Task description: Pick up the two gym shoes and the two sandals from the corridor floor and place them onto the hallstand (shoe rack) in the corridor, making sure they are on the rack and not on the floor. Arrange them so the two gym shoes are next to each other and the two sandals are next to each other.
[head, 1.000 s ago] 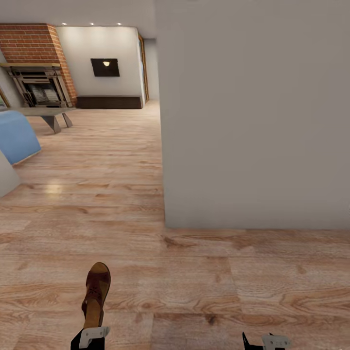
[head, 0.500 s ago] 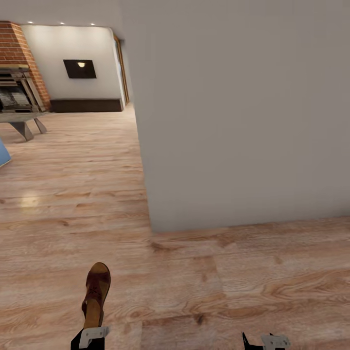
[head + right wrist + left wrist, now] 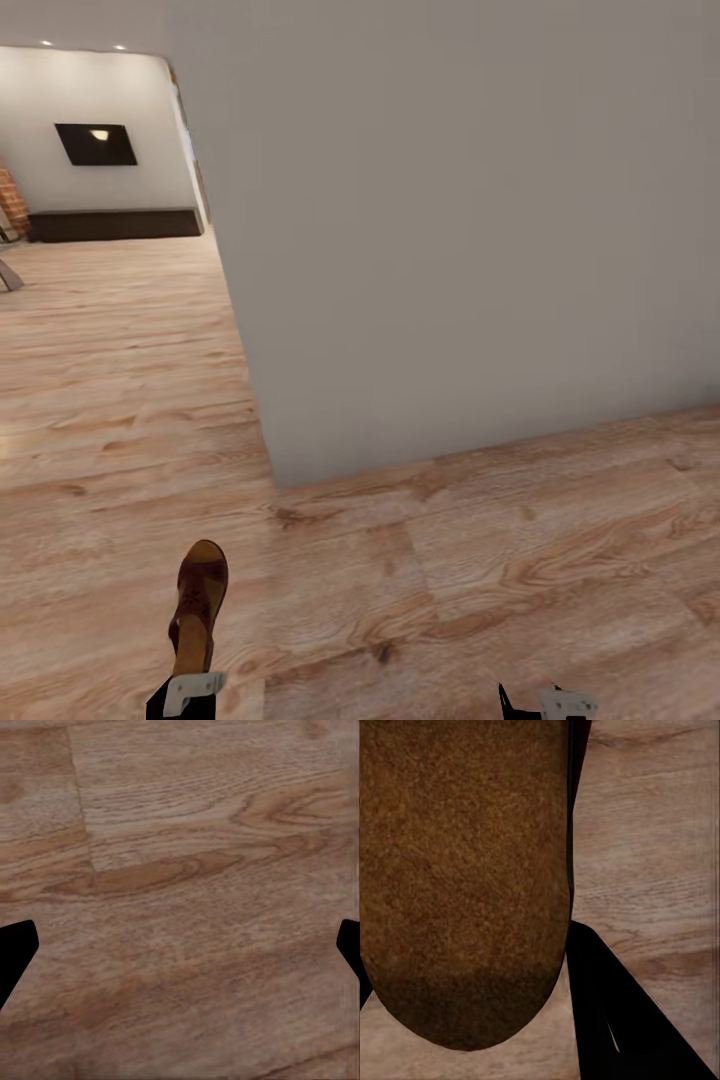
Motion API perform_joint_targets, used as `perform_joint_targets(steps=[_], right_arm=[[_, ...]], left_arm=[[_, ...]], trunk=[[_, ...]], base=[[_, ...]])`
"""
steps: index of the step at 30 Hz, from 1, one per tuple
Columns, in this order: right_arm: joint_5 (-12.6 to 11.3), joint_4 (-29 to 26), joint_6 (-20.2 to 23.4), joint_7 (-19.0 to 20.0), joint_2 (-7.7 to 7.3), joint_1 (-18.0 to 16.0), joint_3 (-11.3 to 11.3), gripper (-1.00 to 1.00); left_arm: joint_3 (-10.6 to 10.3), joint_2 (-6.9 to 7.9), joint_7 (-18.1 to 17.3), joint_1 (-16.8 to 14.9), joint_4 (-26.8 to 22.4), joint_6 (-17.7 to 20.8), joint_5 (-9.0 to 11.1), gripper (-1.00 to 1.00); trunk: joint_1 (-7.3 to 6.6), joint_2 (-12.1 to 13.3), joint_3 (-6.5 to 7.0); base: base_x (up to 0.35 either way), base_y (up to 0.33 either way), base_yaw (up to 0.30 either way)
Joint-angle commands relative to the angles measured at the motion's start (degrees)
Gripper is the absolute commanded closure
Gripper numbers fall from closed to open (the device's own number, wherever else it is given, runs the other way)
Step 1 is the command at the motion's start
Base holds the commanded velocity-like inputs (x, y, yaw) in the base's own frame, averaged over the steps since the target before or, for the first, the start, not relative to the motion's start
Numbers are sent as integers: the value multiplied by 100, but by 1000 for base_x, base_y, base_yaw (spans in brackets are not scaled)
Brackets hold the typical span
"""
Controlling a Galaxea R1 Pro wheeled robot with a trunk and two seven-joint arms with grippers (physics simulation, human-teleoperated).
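Sandal [image 3: 198,605]: dark brown, strappy, tan footbed; held in the air at the lower left of the head view, toe pointing away from the robot, heel end pinched in the left gripper [image 3: 188,690]. In the left wrist view its brown sole [image 3: 465,877] fills most of the frame, one black finger [image 3: 615,1012] lying against its edge.

Right gripper [image 3: 545,705]: at the bottom edge of the head view, well apart from the sandal, holding nothing; in the right wrist view its two black fingertips [image 3: 15,952] sit at opposite sides, spread wide over bare planks.

Corridor floor [image 3: 480,560]: light brown wood planks, open ahead and to the right of the grippers.

Wall [image 3: 450,230]: pale grey, its base meeting the floor ahead; its vertical corner edge stands ahead and left of centre.

Beyond the corner, left: an open room with a dark wall panel [image 3: 95,144] and a low dark plinth [image 3: 115,224].
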Motion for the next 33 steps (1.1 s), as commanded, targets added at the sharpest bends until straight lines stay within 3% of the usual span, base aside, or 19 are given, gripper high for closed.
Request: perform_joint_targets(steps=[1, 33], right_arm=[[6, 7, -18, -2, 2, -5, -12, -100], [6, 7, -18, -2, 2, -5, -12, -100]], left_arm=[[19, -1, -17, -1, 1, -11, -8, 100], [17, -1, -22, -4, 7, -6, 1, 100]], trunk=[[-1, -2, -1], [-1, -2, 35]], base=[[0, 0, -285], [0, 0, -293]])
